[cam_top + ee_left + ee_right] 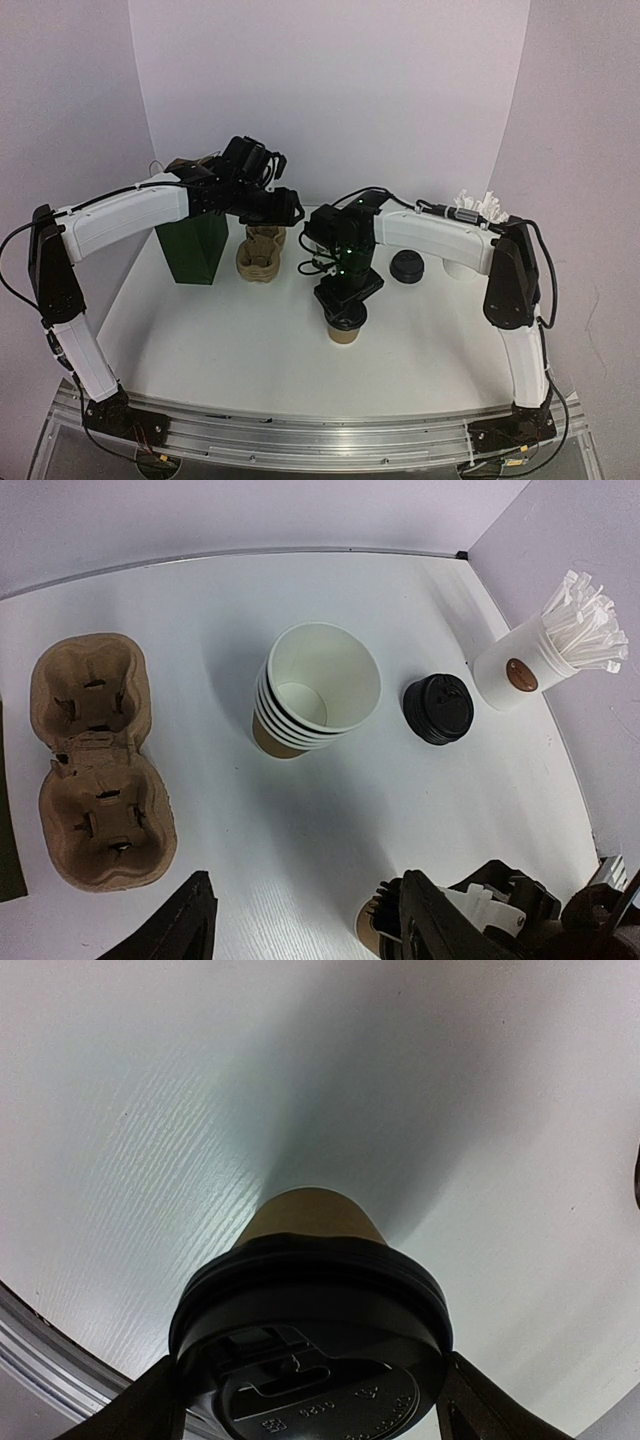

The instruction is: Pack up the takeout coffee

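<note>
Right claw (pixel 343 308) straddles black-lidded brown paper cup (pixel 310 1220), grip unclear; left claw (pixel 285 207) open, empty.
Left wrist view alone shows stacked lidless brown cups (pixel 315 695) near loose black lid (pixel 438 708).

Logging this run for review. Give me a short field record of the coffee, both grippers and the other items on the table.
takeout coffee: upright on table, black dome lid on
right gripper: fingers flank the lid rim; grip unclear
left gripper: open, holding nothing
cup carrier: empty
stack of lidless cups: between carrier and loose lid
loose lid: on table beside white cup of wrapped sticks
dark green container: upright, left of carrier
</note>
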`<state>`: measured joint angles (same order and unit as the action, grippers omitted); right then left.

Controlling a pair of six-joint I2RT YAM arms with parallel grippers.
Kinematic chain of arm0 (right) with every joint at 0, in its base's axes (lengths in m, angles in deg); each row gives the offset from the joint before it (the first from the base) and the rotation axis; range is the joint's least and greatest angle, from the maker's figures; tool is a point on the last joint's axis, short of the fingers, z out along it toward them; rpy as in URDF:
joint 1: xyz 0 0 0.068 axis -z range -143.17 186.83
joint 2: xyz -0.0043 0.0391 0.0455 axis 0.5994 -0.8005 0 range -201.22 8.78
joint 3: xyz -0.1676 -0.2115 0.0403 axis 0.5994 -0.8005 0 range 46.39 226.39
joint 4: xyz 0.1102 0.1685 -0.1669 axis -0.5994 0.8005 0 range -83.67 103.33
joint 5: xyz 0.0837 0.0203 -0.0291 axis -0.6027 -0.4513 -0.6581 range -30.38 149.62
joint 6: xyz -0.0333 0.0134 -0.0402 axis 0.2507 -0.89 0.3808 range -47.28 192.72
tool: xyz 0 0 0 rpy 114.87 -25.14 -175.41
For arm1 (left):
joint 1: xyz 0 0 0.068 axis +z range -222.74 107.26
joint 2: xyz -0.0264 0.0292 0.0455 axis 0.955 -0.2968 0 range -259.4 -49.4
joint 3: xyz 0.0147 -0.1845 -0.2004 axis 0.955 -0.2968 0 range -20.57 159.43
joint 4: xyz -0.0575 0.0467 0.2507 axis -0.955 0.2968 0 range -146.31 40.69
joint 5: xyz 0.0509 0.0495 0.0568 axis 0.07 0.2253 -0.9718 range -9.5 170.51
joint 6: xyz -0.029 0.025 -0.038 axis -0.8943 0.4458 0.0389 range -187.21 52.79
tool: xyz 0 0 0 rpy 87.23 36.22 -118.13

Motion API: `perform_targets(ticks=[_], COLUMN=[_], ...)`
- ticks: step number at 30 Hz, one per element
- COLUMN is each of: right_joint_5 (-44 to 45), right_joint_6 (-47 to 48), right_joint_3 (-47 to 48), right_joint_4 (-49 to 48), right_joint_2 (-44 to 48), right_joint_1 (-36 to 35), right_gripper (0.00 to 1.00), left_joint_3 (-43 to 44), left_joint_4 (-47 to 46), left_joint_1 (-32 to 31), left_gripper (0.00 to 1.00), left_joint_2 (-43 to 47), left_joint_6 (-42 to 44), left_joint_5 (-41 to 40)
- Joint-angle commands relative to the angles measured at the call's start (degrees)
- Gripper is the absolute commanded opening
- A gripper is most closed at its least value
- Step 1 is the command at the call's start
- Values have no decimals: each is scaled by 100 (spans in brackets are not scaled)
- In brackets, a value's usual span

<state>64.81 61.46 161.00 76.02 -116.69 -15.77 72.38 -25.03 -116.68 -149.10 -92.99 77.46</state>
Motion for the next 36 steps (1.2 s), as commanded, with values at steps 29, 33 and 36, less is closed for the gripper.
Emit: perform_targets(ticks=[29,33,36], right_joint_5=[147,134,92], right_joint_6=[229,233,229], right_joint_3=[122,348,423], right_joint_4=[78,113,119], right_joint_2=[-134,-113,-53], right_joint_1=[55,48,55], right_gripper=[89,94,97], left_joint_3=[8,-20,-69], left_joint_4=[-253,-276,-297], left_joint_1=[-15,-18,-18], left_gripper=[62,62,62], left_joint_2=[-9,16,41], left_joint_6=[47,26,-11], left_joint_5=[-58,-47,-39])
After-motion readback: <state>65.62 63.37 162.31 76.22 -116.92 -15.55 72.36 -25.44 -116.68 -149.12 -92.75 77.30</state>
